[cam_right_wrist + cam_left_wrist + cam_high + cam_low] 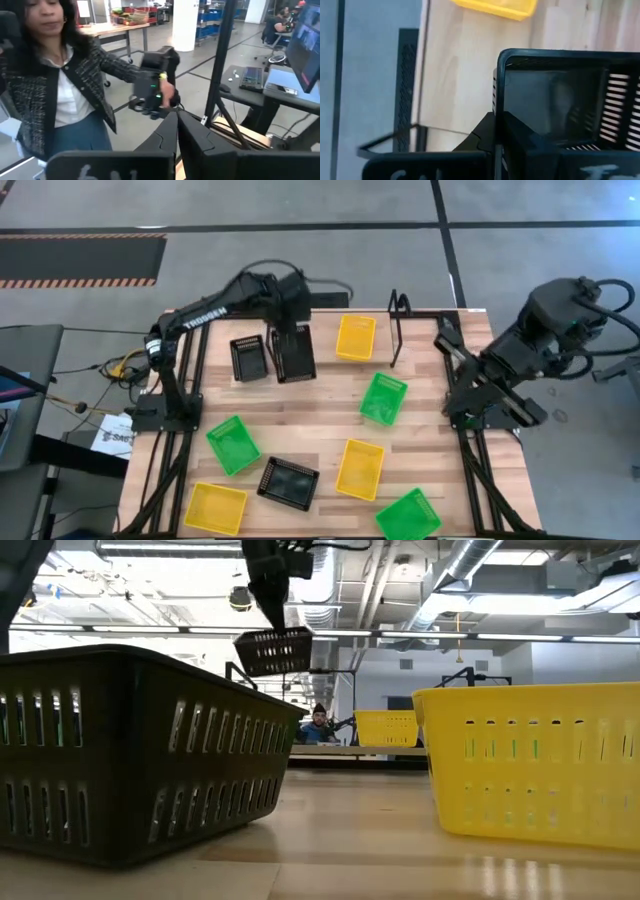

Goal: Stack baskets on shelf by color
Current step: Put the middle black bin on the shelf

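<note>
My left gripper (291, 332) reaches over the table's far left part and is shut on a black basket (296, 356), which the low view shows in the air (274, 650). A second black basket (250, 358) rests on its base just left of it. A yellow basket (356, 337) lies to the right, near the shelf (397, 330), a thin black rack at the far edge. My right gripper (177, 125) is shut on nothing and held high over the table's right part. The other baskets lie across the table's near half. My left gripper holds the black basket by the short end wall (496, 95) on its far side. One finger (530, 145) is inside and the other (477, 137) outside, coming from above. The basket is lifted clear and hangs tilted below the fingers (274, 650).
Green baskets (384, 397) (233, 444) (408, 515), yellow baskets (360, 468) (215, 507) and a black basket (289, 483) are spread over the middle and near table. A person (60, 85) stands beyond the near side. Bare wood lies around the table's centre (310, 420).
</note>
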Controlling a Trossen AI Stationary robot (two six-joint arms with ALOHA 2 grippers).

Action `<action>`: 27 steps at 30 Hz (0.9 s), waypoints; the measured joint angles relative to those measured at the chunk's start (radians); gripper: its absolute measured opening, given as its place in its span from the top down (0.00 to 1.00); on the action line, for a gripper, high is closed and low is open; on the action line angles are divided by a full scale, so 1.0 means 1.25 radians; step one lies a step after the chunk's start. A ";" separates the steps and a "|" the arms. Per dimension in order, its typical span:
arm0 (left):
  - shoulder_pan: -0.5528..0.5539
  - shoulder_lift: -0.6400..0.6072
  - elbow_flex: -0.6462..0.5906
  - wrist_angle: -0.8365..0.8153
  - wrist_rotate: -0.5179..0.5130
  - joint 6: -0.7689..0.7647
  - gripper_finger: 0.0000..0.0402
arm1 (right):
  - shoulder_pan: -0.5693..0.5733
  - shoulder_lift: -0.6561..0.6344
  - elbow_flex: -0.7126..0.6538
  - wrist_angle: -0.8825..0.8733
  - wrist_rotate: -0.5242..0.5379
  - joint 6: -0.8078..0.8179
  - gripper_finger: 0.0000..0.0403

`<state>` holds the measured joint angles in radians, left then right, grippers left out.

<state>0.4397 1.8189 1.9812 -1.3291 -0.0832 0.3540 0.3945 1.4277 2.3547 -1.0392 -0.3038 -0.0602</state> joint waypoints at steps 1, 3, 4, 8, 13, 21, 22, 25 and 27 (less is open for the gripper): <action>0.017 0.004 0.000 0.014 0.011 0.020 1.00 | 0.015 0.000 0.000 0.000 0.017 0.000 0.93; 0.053 0.012 0.000 0.037 0.035 0.051 1.00 | 0.041 0.000 0.000 0.001 0.051 -0.004 0.94; 0.070 0.016 -0.001 0.038 0.049 0.067 1.00 | 0.052 0.001 0.000 0.000 0.066 -0.014 0.95; 0.109 0.052 -0.001 0.053 0.099 0.117 1.00 | 0.084 0.016 -0.003 -0.003 0.114 -0.062 0.98; 0.114 0.106 -0.001 0.067 0.103 0.204 1.00 | 0.112 0.045 -0.002 0.004 0.173 -0.055 0.98; 0.136 0.209 0.000 0.108 0.102 0.291 1.00 | 0.122 0.110 -0.003 0.022 0.213 -0.015 0.99; 0.140 0.222 0.000 0.109 0.099 0.296 1.00 | 0.123 0.115 -0.003 0.031 0.220 -0.009 0.99; 0.151 0.252 0.000 0.119 0.099 0.310 1.00 | 0.123 0.130 -0.002 0.033 0.225 0.014 0.99; 0.158 0.267 0.000 0.131 0.097 0.318 1.00 | 0.123 0.134 -0.003 0.030 0.230 0.030 0.99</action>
<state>0.6371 2.1521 1.9812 -1.1653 0.0385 0.7519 0.5476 1.5953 2.3510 -1.0014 -0.0161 -0.0222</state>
